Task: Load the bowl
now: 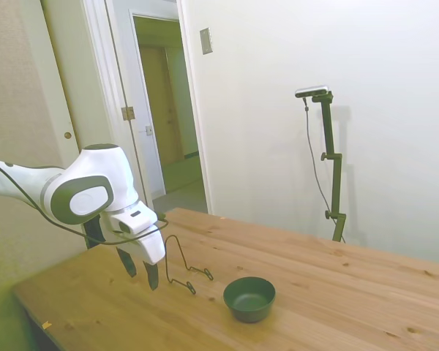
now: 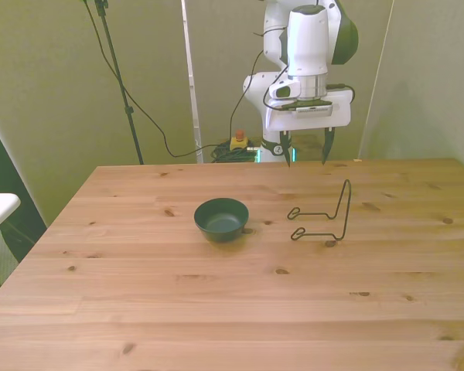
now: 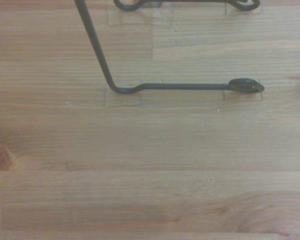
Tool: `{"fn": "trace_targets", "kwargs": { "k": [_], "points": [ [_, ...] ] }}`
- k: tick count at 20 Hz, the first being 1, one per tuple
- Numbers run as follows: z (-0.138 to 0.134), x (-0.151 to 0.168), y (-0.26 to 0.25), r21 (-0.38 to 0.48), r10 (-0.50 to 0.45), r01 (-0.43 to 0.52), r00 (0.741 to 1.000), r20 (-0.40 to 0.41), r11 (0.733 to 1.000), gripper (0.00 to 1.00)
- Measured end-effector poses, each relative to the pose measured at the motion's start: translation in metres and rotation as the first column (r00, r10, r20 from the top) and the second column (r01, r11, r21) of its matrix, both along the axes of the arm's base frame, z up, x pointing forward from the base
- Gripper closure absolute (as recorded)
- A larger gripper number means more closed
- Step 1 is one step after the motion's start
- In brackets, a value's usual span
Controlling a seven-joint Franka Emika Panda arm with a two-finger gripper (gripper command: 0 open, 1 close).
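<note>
The white two-finger tool [image 2: 305,153] hangs wide open and holds nothing, at the front view's upper middle. The small round dark green bowl [image 2: 221,219] sits on the wooden table [image 2: 216,309], left of the thin black wire rack [image 2: 325,216].

Sm. dk green bowl [image 2: 221,219] upright, empty, mid-table, nr wire rack [image 2: 325,216]

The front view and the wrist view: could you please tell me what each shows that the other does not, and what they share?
Only the front view shows the dark green bowl, empty and upright, standing on the table apart from the rack on the front view's left of it, and the gripper open and raised near the far edge, holding nothing. Only the wrist view shows, close up, one rack foot lying flat on the wood and ending in a small flattened tip, with the upright wire rising from its bend. Both show the black wire rack and the wooden tabletop.
</note>
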State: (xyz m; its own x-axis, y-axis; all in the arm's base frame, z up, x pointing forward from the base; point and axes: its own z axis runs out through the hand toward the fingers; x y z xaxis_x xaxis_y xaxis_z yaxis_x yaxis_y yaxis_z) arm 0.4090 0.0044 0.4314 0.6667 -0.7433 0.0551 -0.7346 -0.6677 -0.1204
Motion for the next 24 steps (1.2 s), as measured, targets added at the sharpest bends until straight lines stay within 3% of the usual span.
{"fn": "trace_targets", "kwargs": {
  "k": [6, 14, 19, 24],
  "points": [
    [0.005, 0.006, -0.002, -0.026, -0.002, 0.002, 1.000, 0.006, 1.000, 0.00],
    [0.058, 0.062, -0.075, -0.083, -0.129, 0.131, 0.991, 0.026, 0.988, 0.00],
    [0.037, 0.111, -0.112, -0.164, -0.213, 0.208, 0.977, -0.010, 0.964, 0.00],
    [0.012, 0.147, -0.131, -0.185, -0.241, 0.230, 0.970, -0.039, 0.956, 0.00]
  ]
}}
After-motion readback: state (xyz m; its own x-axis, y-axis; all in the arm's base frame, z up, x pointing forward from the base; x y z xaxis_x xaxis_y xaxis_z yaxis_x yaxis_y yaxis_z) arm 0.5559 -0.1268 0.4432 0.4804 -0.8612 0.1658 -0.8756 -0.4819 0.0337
